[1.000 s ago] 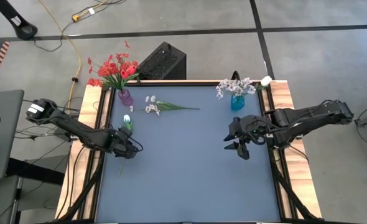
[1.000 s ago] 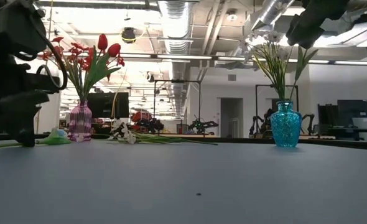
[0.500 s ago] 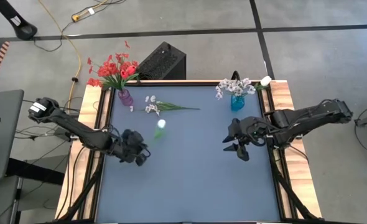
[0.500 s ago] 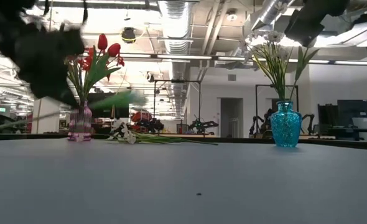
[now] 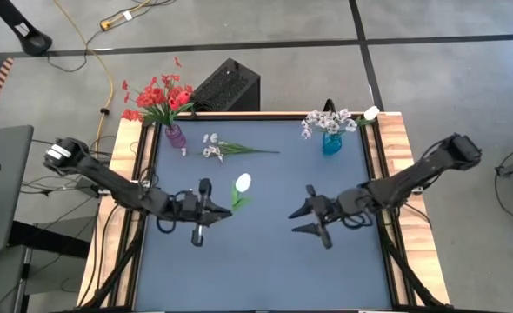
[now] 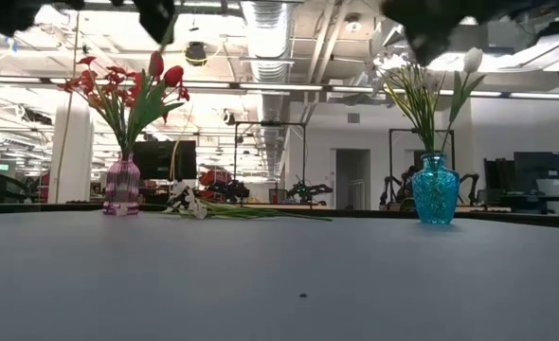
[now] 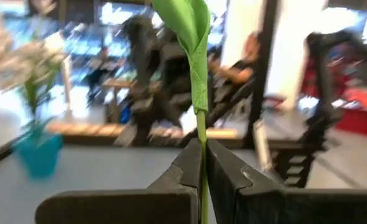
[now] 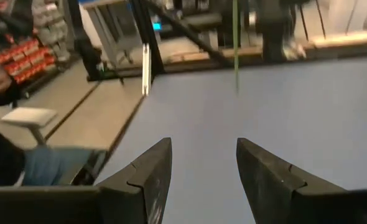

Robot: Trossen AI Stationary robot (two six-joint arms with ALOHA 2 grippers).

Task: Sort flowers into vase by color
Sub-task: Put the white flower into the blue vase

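Note:
My left gripper (image 5: pixel 206 211) is shut on a white tulip with a thin green stalk, above the middle-left of the table. Its bloom (image 5: pixel 243 182) and leaf (image 5: pixel 236 201) point upward. My right gripper (image 5: pixel 311 219) is open, right of centre, its fingers (image 8: pixel 147 177) pointing at the left arm with a gap between it and the flower. A pink vase (image 5: pixel 176 135) with red blooms stands at the far left. A teal vase (image 5: pixel 330 143) with white blooms stands at the far right. A white sprig (image 5: pixel 224 149) lies flat on the table between the vases. My left gripper pinches the tulip's green stalk (image 7: pixel 201 163) between its two fingers, below the leaf (image 7: pixel 193 28). The fingers come level from the table's left. The flower is lifted clear of the table, its leaf and bloom standing up above the fingertips.
The blue mat (image 5: pixel 265 269) is bare across its near half. Wooden rails (image 5: pixel 400 148) run along both sides of the table. A black box (image 5: pixel 229 87) sits beyond the far edge. Beyond the table the room holds racks and a person (image 7: pixel 249 59).
My left gripper has risen from the mat by the left edge and swung toward the table's centre, carrying the white tulip up clear of the table. My right gripper has moved left and nearer, toward the centre, staying open.

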